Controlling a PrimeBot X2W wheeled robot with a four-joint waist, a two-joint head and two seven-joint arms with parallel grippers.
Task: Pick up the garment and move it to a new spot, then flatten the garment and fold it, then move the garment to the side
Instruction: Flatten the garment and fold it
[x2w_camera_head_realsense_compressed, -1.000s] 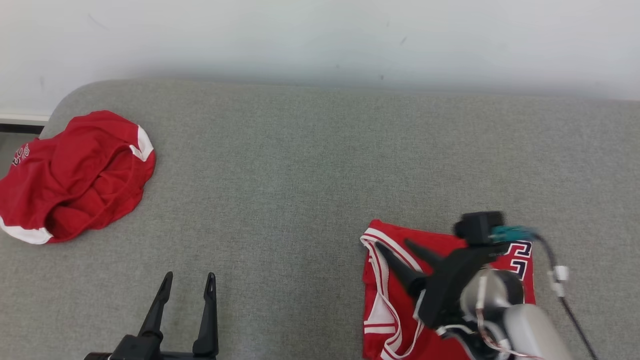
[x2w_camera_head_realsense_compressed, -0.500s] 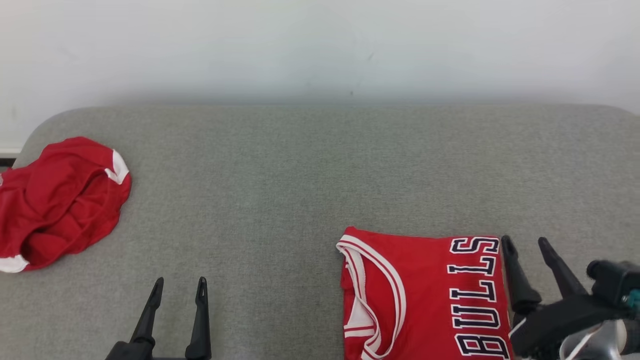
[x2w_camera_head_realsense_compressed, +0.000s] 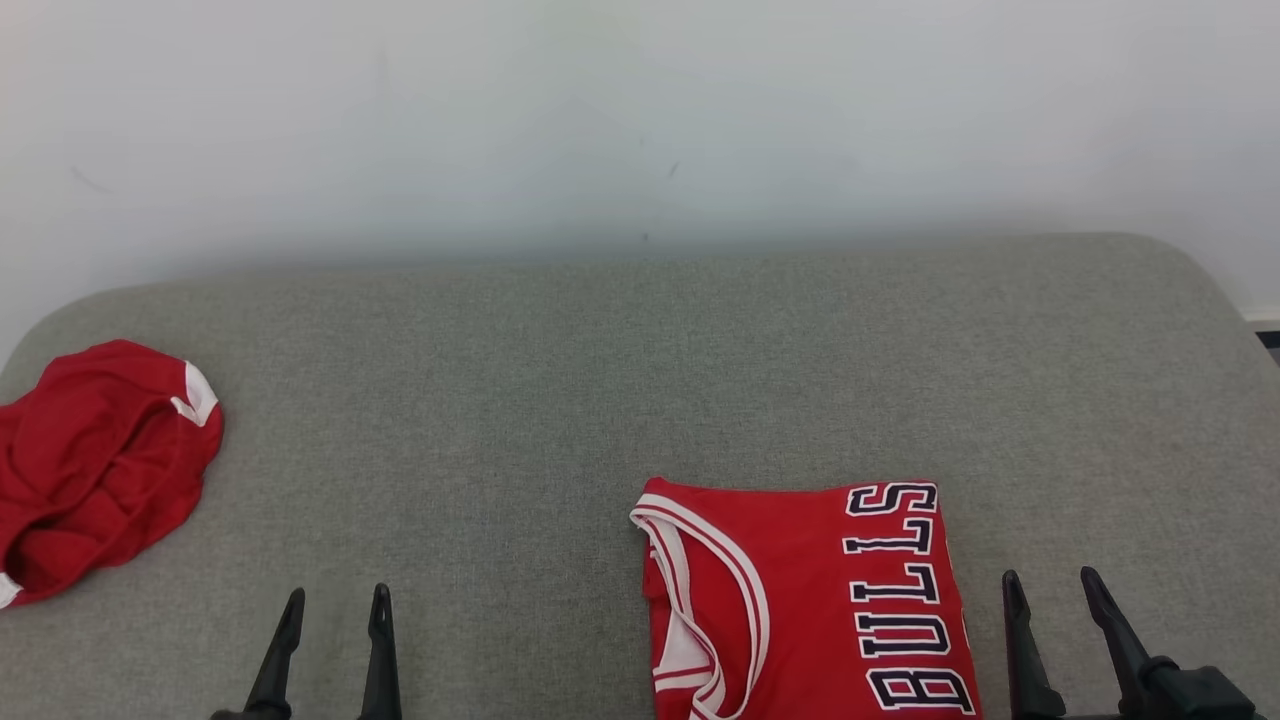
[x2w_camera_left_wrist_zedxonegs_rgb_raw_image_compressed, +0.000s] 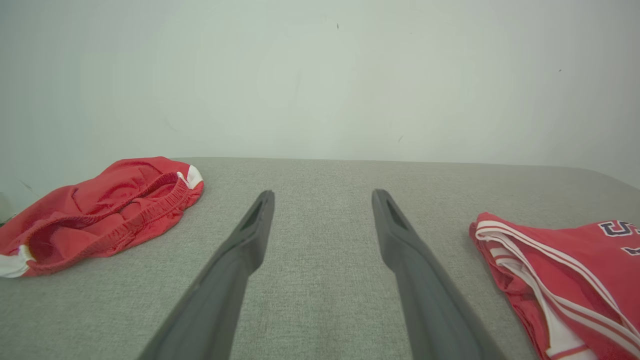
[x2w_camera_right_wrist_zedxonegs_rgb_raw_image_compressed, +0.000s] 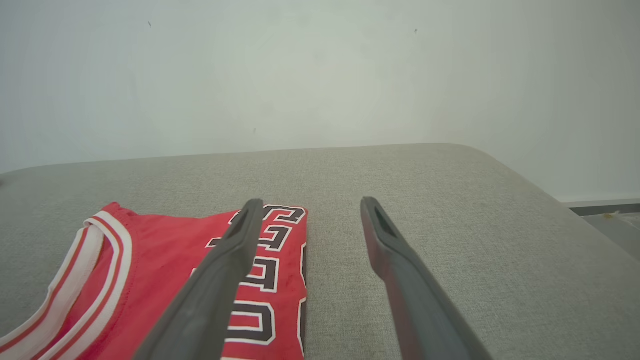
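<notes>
A pale white wall (x2w_camera_head_realsense_compressed: 600, 120) backs the scene, and below it a grey padded surface (x2w_camera_head_realsense_compressed: 560, 400) with rounded corners serves as the work area, its woven cover broad enough for cloth to lie flat. The task's garment, a folded red jersey (x2w_camera_head_realsense_compressed: 800, 600), lies on the near right part of this surface, running off the bottom edge of the head view. It forms a neat rectangle with its white-striped neckline turned to the left, which suggests that the folding is done and the jersey has been set to the side, so the task looks complete or very nearly so. At the far left edge sits a heap of crumpled red shorts (x2w_camera_head_realsense_compressed: 90, 470) with white trim and a gathered waistband, well apart from the jersey and apparently kept out of the way. The left gripper (x2w_camera_head_realsense_compressed: 338, 592) hovers well above bare fabric, jaws spread wide and empty, at what looks like a rest pose. The right gripper (x2w_camera_head_realsense_compressed: 1049, 575) hangs just beside the jersey's right edge, jaws likewise wide and holding nothing, clear of the cloth. Across the jersey's chest, dark letters outlined in white read "BULLS", running sideways up the right half.
</notes>
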